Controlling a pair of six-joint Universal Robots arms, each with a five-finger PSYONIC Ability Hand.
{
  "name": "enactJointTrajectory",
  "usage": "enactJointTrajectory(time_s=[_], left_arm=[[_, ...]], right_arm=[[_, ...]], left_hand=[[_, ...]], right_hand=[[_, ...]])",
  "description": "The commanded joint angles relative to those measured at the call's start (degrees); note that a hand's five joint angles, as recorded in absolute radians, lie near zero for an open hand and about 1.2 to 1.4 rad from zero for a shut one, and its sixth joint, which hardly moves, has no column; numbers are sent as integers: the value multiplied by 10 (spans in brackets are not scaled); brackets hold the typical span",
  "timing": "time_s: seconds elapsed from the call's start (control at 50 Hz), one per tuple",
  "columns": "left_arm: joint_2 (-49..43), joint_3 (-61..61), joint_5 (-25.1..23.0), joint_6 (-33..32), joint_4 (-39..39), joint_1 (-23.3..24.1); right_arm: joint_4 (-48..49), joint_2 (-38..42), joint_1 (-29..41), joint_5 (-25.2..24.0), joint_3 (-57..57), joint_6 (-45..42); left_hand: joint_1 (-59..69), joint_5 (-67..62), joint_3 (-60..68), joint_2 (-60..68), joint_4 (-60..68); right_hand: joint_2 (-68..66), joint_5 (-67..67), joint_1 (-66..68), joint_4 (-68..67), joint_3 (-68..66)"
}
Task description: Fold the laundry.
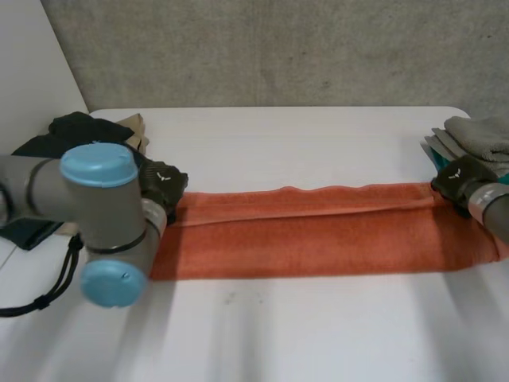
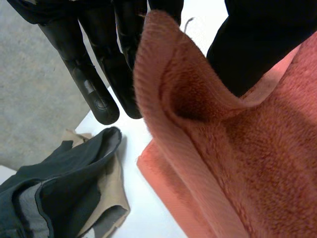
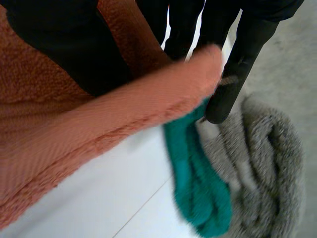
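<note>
A long orange towel (image 1: 310, 235) lies stretched across the table (image 1: 278, 135), folded lengthwise with the upper layer's edge running along its far half. My left hand (image 1: 163, 183) holds the towel's far left corner. In the left wrist view that corner of the towel (image 2: 237, 163) rises between the straight fingers (image 2: 94, 84) and the thumb, pinched. My right hand (image 1: 457, 179) holds the far right corner. In the right wrist view the towel (image 3: 74, 139) is pinched the same way against its fingers (image 3: 242, 64), lifted a little off the table.
A dark garment (image 1: 71, 131) and a beige one (image 1: 135, 127) lie heaped at the table's left edge, just past my left fingertips (image 2: 59, 188). At the right edge lie a rolled grey towel (image 1: 481, 135) and a teal cloth (image 3: 198, 188). A grey wall stands behind.
</note>
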State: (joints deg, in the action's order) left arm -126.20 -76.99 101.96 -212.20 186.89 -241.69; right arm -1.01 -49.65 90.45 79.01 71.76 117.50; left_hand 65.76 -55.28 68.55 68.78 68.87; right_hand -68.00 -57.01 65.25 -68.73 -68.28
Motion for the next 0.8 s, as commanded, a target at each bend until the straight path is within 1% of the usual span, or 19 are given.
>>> enactJointTrajectory(time_s=[0.02, 0.14, 0.18, 0.2, 0.22, 0.24, 0.26, 0.28, 0.3, 0.32, 0.42, 0.48, 0.56, 0.58, 0.64, 0.66, 0.72, 0.76, 0.8], left_arm=[[-69, 87, 20, -20, 1, 2], [-106, 147, 30, -44, 22, 3], [-113, 159, 30, -49, 39, 3], [-117, 162, 30, -51, 47, 3], [-119, 165, 30, -52, 55, 3], [-121, 168, 30, -53, 70, 3], [-122, 167, 28, -52, 76, 4], [-122, 163, 25, -51, 82, 4], [-121, 159, 22, -52, 87, 5], [-122, 154, 18, -55, 92, 10], [-113, 140, 10, -65, 89, 32], [-106, 127, 10, -67, 89, 42], [-64, 101, 16, -62, 88, 40], [-51, 90, 16, -60, 88, 38], [-3, 42, 11, -60, 88, 31], [11, 31, 10, -60, 88, 29], [61, -22, 3, -60, 88, 25], [87, -56, -8, -60, 89, 25], [98, -77, -23, -60, 90, 25]], right_arm=[[112, 62, 18, -5, -55, -4], [186, 101, 21, -20, -73, -5], [204, 114, 25, -30, -79, -4], [210, 117, 25, -32, -80, -4], [222, 122, 25, -36, -84, -3], [229, 125, 25, -37, -85, -3], [236, 126, 25, -36, -86, -3], [247, 129, 25, -31, -86, -3], [252, 130, 25, -28, -86, -2], [253, 131, 26, -26, -86, -2], [249, 121, 29, -12, -75, 15], [242, 96, 28, -1, -60, 47], [217, 40, 23, -3, -33, 112], [198, 14, 21, -5, -21, 141], [162, -29, 20, -9, -2, 185], [133, -58, 18, -20, 10, 212], [80, -100, -2, -54, 35, 233], [52, -115, -18, -72, 47, 236], [10, -124, -40, -101, 69, 237]], left_hand=[[142, -147, 114, 112, 111], [142, -147, 114, 112, 111], [142, -147, 114, 112, 111], [142, -147, 114, 112, 111], [142, -147, 114, 112, 111], [142, -147, 114, 112, 111], [142, -147, 114, 112, 111], [3, -8, -25, -27, -28], [-230, 225, -258, -260, -261], [-558, 553, -586, -588, -589], [-558, 553, -586, -588, -589], [-558, 553, -586, -588, -589], [-558, 553, -586, -588, -589], [-558, 553, -586, -588, -589], [-558, 553, -586, -588, -589], [-558, 553, -586, -588, -589], [-558, 553, -586, -588, -589], [-558, 553, -586, -588, -589], [-558, 553, -586, -588, -589]], right_hand=[[-120, -130, 147, -113, -117], [-120, -130, 147, -113, -117], [-39, -49, 66, -31, -36], [28, 19, -1, 36, 31], [229, 219, -201, 236, 232], [369, 359, -342, 376, 372], [472, 462, -445, 479, 475], [580, 570, -553, 587, 583], [580, 570, -553, 587, 583], [580, 570, -553, 587, 583], [580, 570, -553, 587, 583], [580, 570, -553, 587, 583], [580, 570, -553, 587, 583], [580, 570, -553, 587, 583], [580, 570, -553, 587, 583], [580, 570, -553, 587, 583], [580, 570, -553, 587, 583], [580, 570, -553, 587, 583], [580, 570, -553, 587, 583]])
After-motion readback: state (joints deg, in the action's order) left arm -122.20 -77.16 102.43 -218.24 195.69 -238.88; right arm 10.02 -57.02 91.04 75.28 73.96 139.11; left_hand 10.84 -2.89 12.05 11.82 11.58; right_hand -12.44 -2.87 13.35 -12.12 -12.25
